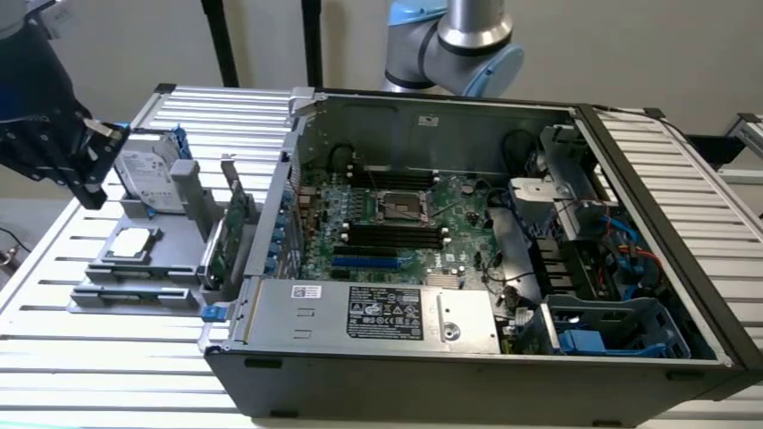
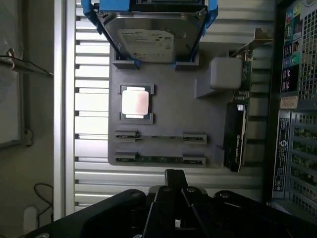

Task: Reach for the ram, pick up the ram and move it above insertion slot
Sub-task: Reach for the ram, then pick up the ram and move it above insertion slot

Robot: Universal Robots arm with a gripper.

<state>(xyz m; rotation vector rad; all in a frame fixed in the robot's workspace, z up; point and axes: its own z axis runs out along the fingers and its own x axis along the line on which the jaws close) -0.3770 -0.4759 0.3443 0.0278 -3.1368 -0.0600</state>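
Two ram sticks stand on edge in the grey holder (image 2: 163,94); the ram (image 2: 159,159) nearer my gripper and the second ram (image 2: 159,136) lie parallel, thin green strips between grey end clips. My gripper (image 2: 174,179) hangs over the table just short of the nearer stick, fingers shut and holding nothing. In the exterior view the gripper (image 1: 93,198) is at the far left, above the holder's (image 1: 143,268) edge. The insertion slot (image 1: 394,234) is one of several parallel black sockets beside the processor socket inside the open computer case (image 1: 477,357).
On the holder also sit a silver hard drive (image 2: 148,34) in a blue frame, a processor chip (image 2: 135,102) and an upright expansion card (image 2: 235,141). The case wall (image 1: 280,206) rises between holder and motherboard. The slatted metal table (image 1: 71,357) lies all around.
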